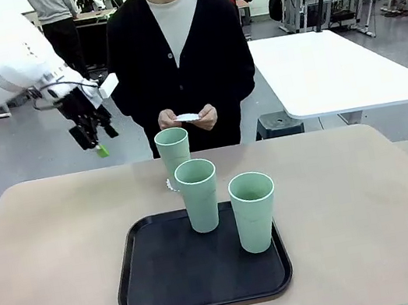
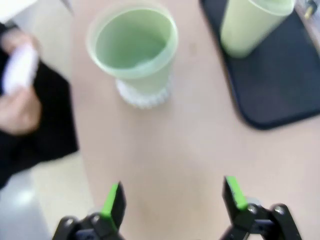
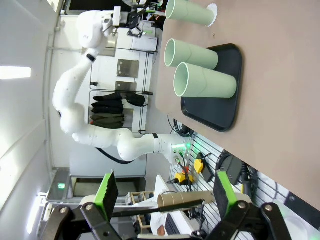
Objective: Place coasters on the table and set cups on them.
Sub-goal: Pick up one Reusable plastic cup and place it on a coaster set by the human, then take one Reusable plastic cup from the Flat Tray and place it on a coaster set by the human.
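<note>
I see my left gripper point(image 1: 100, 148) and right gripper point(image 3: 165, 192) released. Beyond the black tray point(image 1: 172, 284), 1 cup point(image 1: 173, 151) stands on a coaster point(image 1: 170, 184).

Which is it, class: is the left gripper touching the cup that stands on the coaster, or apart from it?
Apart. The left wrist view shows bare table between the open left gripper and the cup on its coaster.
</note>
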### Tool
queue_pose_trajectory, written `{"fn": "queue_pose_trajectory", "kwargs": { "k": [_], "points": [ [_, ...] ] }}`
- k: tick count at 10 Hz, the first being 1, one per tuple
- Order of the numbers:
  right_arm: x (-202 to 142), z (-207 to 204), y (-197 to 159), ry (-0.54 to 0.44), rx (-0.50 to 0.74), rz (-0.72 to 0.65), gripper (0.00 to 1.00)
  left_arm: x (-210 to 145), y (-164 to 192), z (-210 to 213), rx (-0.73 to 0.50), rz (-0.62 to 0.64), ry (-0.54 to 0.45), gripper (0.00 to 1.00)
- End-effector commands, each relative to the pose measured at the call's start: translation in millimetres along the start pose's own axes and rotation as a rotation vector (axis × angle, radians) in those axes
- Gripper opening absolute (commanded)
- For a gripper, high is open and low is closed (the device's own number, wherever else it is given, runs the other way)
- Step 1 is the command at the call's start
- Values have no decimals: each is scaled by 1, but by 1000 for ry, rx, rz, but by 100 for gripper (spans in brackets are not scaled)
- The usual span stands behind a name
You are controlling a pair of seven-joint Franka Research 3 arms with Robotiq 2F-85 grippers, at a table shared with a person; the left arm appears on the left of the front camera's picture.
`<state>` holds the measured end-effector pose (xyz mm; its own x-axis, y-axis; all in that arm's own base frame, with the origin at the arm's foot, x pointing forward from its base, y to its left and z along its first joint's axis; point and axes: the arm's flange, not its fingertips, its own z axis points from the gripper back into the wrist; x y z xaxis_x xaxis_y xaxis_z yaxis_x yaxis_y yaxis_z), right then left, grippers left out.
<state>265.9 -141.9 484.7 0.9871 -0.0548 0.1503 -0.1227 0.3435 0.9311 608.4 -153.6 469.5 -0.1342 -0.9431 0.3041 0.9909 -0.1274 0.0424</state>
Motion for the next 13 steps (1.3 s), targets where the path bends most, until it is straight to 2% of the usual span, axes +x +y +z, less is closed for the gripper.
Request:
{"fn": "queue_pose_trajectory", "kwargs": {
  "k": [1, 2, 3, 4, 5, 6, 7, 13],
  "points": [
    [0, 1, 0, -2, 6, 5, 100, 19, -38, 14, -54, 191, 266, 100],
    [0, 1, 0, -2, 6, 5, 100, 23, -46, 30, -41, 333, 290, 100],
    [0, 1, 0, -2, 6, 5, 100, 26, -49, 47, 21, 517, 260, 100],
    [0, 1, 0, -2, 6, 5, 100, 27, -55, 56, 63, 602, 241, 100],
    [0, 1, 0, -2, 6, 5, 100, 20, -56, 62, 121, 674, 264, 100],
    [0, 1, 0, -2, 6, 5, 100, 18, -56, 65, 142, 687, 205, 100],
    [0, 1, 0, -2, 6, 5, 100, 19, -59, 61, 69, 596, 287, 100],
    [0, 1, 0, -2, 6, 5, 100, 22, -59, 60, 71, 613, 270, 100]
  ]
}}
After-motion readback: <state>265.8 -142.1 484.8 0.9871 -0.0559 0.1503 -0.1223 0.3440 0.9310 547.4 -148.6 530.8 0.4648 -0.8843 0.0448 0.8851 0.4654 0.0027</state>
